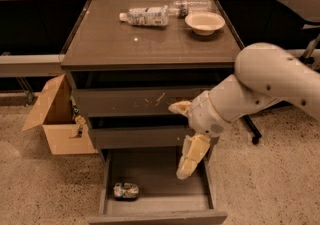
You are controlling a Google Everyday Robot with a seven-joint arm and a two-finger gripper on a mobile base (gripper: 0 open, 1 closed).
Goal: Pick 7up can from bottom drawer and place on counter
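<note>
In the bottom drawer (pixel 160 176), which is pulled out toward the near side, the 7up can (pixel 126 190) lies on its side. It is in the near left part of the tray, just beside the left wall. The can looks dented and has some green on it. The rest of the tray around it is bare.

The gripper (pixel 175 141) is on the right, in front of the cabinet and above the right part of the open drawer. Its two pale fingers are spread wide apart and hold nothing. One finger (pixel 181 107) points left across the scratched drawer front (pixel 125 103). The other finger hangs down over the right side of the tray. The gripper is well apart from the can, which is lower and to the left of it. The big white arm (pixel 260 81) comes in from the right.

The middle drawer (pixel 135 137) is closed. On top, the counter (pixel 125 41) is dark and shiny. At its far side lie two clear plastic bottles, one with a label (pixel 146 16) and one (pixel 189 6) to the right of it. A pale bowl (pixel 204 22) sits just beside them on the right. On the speckled floor (pixel 45 189) left of the cabinet stands an open cardboard box (pixel 55 121).
</note>
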